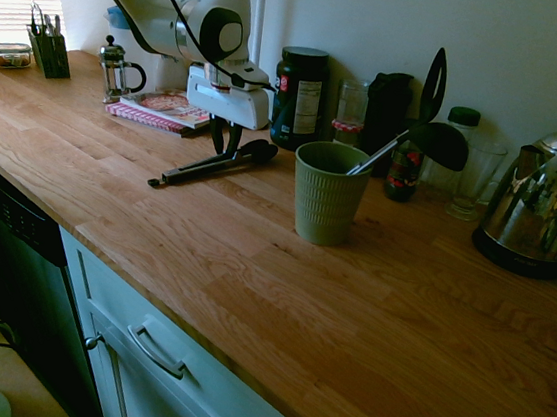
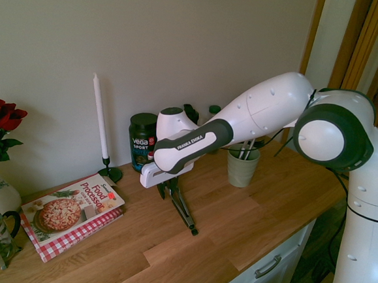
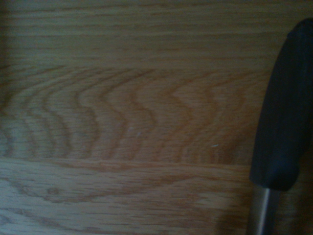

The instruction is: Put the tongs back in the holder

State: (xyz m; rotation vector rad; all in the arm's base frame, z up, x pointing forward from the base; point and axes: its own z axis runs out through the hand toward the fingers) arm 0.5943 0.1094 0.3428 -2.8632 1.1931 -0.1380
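The black tongs [image 1: 208,167] lie flat on the wooden counter, left of the holder, with their rounded tips toward the back wall. In the second exterior view the tongs [image 2: 182,210] point toward the counter's front edge. My gripper [image 1: 225,142] reaches straight down over the tip end, its fingers open on either side of the arms, low by the wood. From the other side the gripper [image 2: 167,191] stands just above them. One black tip with a steel arm [image 3: 286,122] shows close up in the wrist view. The olive-green ribbed holder [image 1: 326,194] [image 2: 242,168] stands upright with a black spatula [image 1: 437,141] in it.
A steel kettle [image 1: 546,204] stands at the far right. Along the wall are a dark jar [image 1: 299,95], glasses and bottles. A cookbook [image 2: 72,211], a French press [image 1: 118,70], a candle [image 2: 100,118] and a cutlery caddy [image 1: 50,47] sit beyond the arm.
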